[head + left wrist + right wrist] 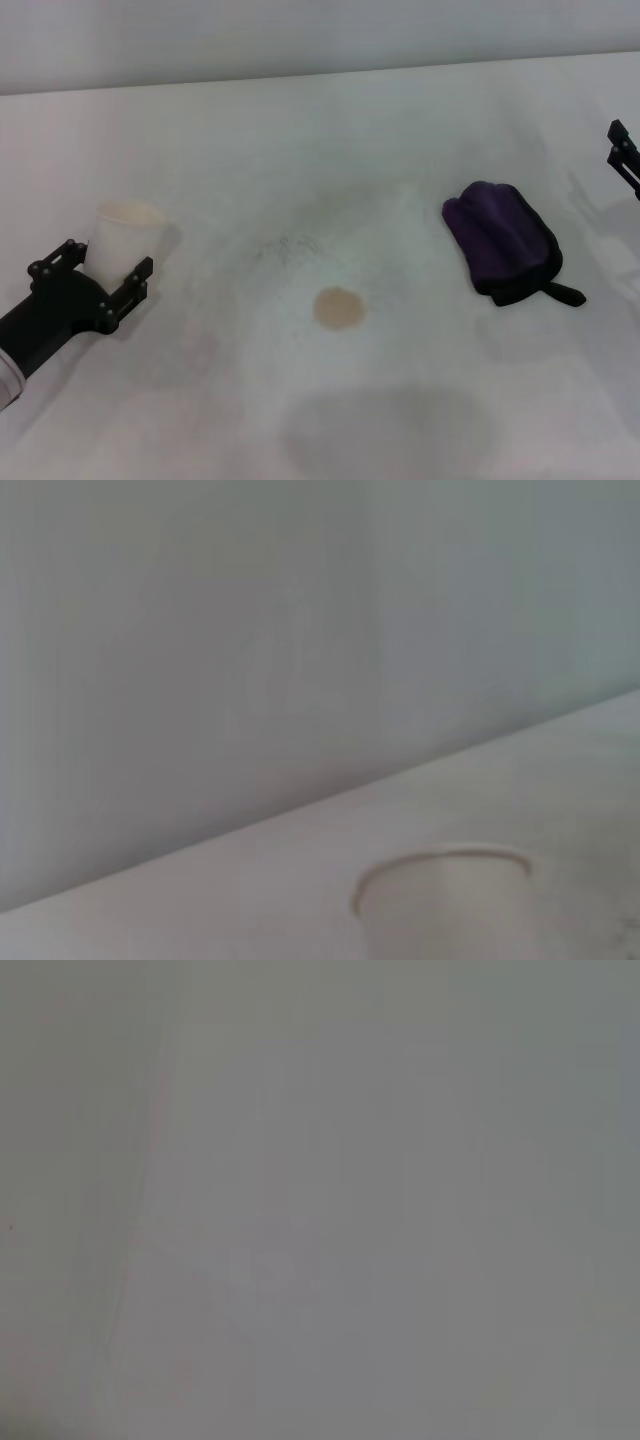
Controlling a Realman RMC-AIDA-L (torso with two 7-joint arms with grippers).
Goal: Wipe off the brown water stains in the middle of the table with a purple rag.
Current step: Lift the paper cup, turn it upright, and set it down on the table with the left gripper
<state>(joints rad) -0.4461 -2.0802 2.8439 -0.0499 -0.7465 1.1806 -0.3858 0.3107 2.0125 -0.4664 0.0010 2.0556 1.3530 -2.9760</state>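
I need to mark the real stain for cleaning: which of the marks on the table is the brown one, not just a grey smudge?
The brown water stain: a small round tan blot mid-table, left of the purple rag. The speckled marks just behind it are faint grey.

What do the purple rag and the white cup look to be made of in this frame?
The purple rag looks like soft, matte fabric: it lies bunched in rounded folds, with black edging and a black loop tail. The white cup, between the left gripper fingers, seems to be paper: dull white wall, thin rolled rim, no shine. Plastic cannot be ruled out.
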